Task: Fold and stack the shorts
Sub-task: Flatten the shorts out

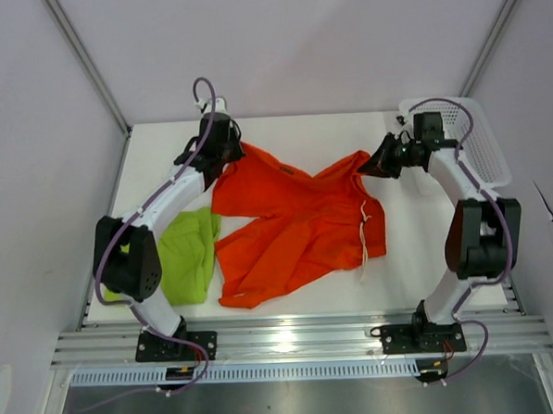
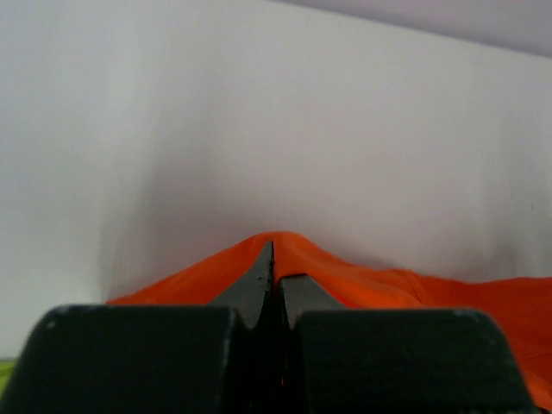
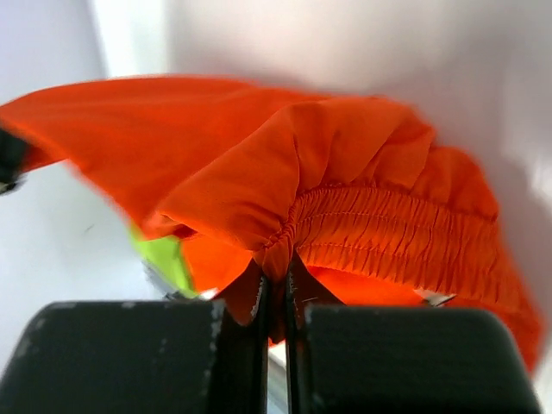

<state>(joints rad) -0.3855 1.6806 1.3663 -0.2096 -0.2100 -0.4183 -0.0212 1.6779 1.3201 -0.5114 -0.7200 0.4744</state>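
Pinching the orange-red shorts (image 1: 296,226) at 2 far points, both grippers were clamped on cloth. The left gripper (image 2: 274,269) had its jaws pressed together over a small peaked ridge of fabric at the far left corner. The right gripper (image 3: 278,274) held a bunch of the gathered elastic waistband (image 3: 405,233) at the far right.

Between them the garment sagged and spread toward the near edge of the bench (image 1: 300,130), with a white drawstring (image 1: 365,232) trailing down its right side. The lime green shorts (image 1: 192,254) lay at the near left, partly under the left arm. The orange hem sat just beside or over their edge; which of the 2 could not be told.

Several things could have gone wrong from there:
- The left hold looked thin, so pulling the arms apart might have let that corner slip out.
- The right hold seemed to gather more than 1 layer, which would likely have left any fold lopsided.
- Dragging the orange cloth nearward could have caught and rumpled the green pair.
- The loose drawstring could have ended up tucked inside a fold.
- The white mesh basket (image 1: 485,150) stood just beside the right arm, and a wide swing could have knocked it.

No brand, label or readable writing showed on the shorts, the arms or the basket.
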